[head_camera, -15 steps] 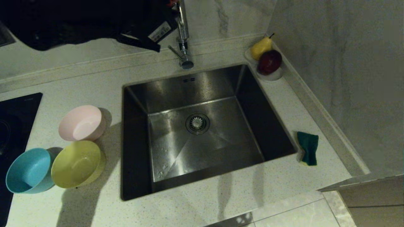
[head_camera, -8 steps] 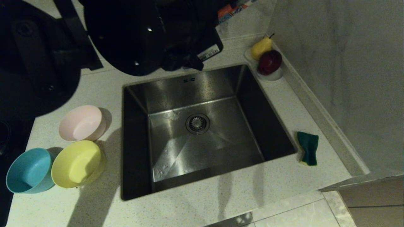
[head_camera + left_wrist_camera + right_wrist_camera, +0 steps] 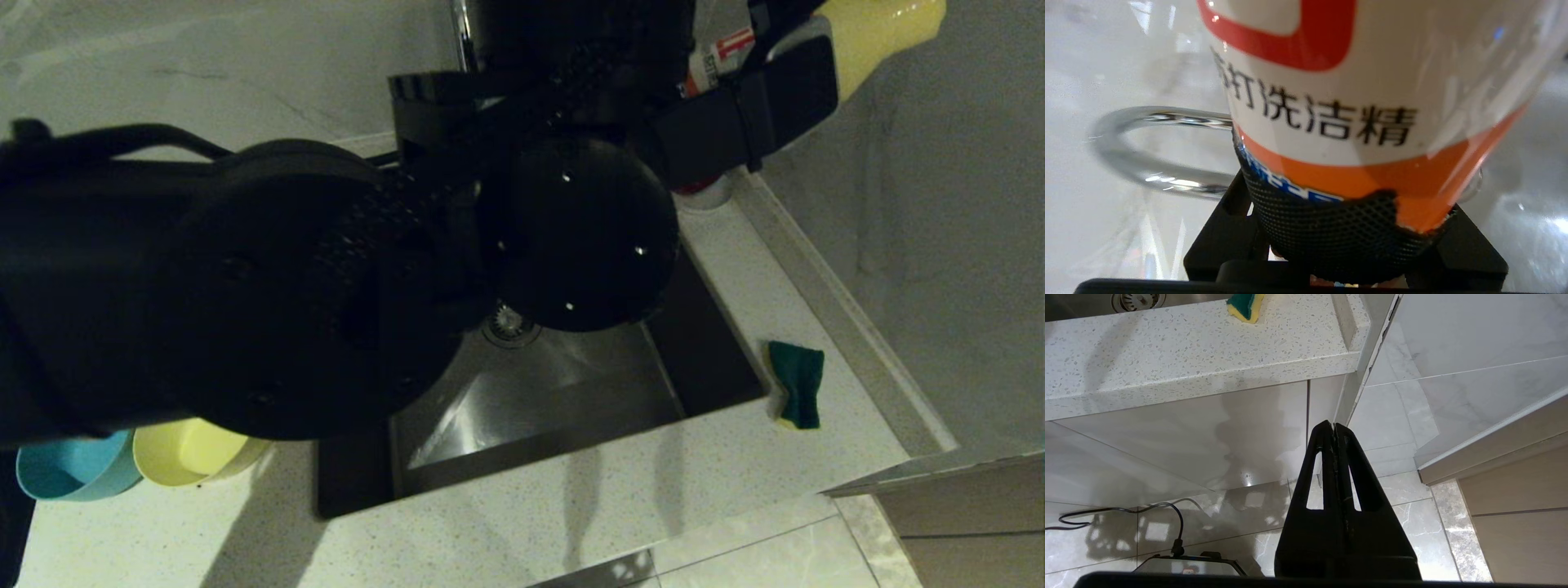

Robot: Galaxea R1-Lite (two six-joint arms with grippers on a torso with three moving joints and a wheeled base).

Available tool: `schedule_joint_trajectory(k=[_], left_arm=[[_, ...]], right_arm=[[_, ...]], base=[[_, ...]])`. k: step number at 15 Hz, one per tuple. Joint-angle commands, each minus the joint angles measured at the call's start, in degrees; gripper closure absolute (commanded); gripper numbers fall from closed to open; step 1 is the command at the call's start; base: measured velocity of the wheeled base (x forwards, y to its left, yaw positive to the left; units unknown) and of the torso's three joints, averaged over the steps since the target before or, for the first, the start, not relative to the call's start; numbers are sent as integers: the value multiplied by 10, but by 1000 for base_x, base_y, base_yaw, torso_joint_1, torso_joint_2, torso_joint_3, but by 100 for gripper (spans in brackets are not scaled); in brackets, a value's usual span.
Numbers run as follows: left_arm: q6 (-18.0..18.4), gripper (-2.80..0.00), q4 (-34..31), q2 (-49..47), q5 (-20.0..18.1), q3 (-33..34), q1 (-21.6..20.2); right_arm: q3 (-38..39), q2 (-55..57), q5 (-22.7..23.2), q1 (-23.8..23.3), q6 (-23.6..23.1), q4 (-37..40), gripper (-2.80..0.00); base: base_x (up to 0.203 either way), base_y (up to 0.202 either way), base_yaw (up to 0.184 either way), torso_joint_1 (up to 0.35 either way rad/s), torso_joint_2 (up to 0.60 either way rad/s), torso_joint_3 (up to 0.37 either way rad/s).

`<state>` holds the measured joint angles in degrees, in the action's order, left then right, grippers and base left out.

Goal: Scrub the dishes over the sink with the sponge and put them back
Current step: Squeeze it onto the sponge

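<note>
My left arm reaches across the sink [image 3: 571, 392]. Its gripper [image 3: 759, 90] is up at the back right, shut on a yellow dish soap bottle [image 3: 882, 33]. In the left wrist view that bottle [image 3: 1363, 102], with a white and orange label, sits between the mesh pads of the gripper [image 3: 1347, 241]. The sponge [image 3: 798, 382] lies green face up on the counter right of the sink, also visible in the right wrist view [image 3: 1245, 304]. The blue bowl [image 3: 73, 474] and yellow bowl [image 3: 192, 453] peek out under the arm; the pink bowl is hidden. My right gripper [image 3: 1334, 424] hangs shut in front of the counter edge.
The chrome tap [image 3: 1147, 122] curves just behind the held bottle. A white saucer [image 3: 706, 198] sits in the back right corner, mostly hidden by the gripper. A tiled wall [image 3: 939, 245] runs along the right side of the counter.
My left arm has swung from the back left across to the right, carrying the bottle. It now hides the pink bowl, the tap and most of the fruit saucer.
</note>
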<state>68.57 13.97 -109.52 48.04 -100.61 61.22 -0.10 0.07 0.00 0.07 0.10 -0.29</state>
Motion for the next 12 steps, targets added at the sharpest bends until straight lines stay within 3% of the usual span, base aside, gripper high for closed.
schedule_joint_trajectory(k=[1,6,9,12], left_arm=[[3,0,1,-34,18,0,5],[8,0,2,-84,20,-19,7],[9,0,38,-120,21,-24,16],[55,0,72,-148,21,-30,20]], right_arm=[[0,0,0,0,0,-1,0],[0,0,0,0,0,0,0],[-1,0,0,0,0,0,0],[0,0,0,0,0,0,0]], base=[[0,0,0,0,0,0],[0,0,0,0,0,0],[0,0,0,0,0,0],[0,0,0,0,0,0]])
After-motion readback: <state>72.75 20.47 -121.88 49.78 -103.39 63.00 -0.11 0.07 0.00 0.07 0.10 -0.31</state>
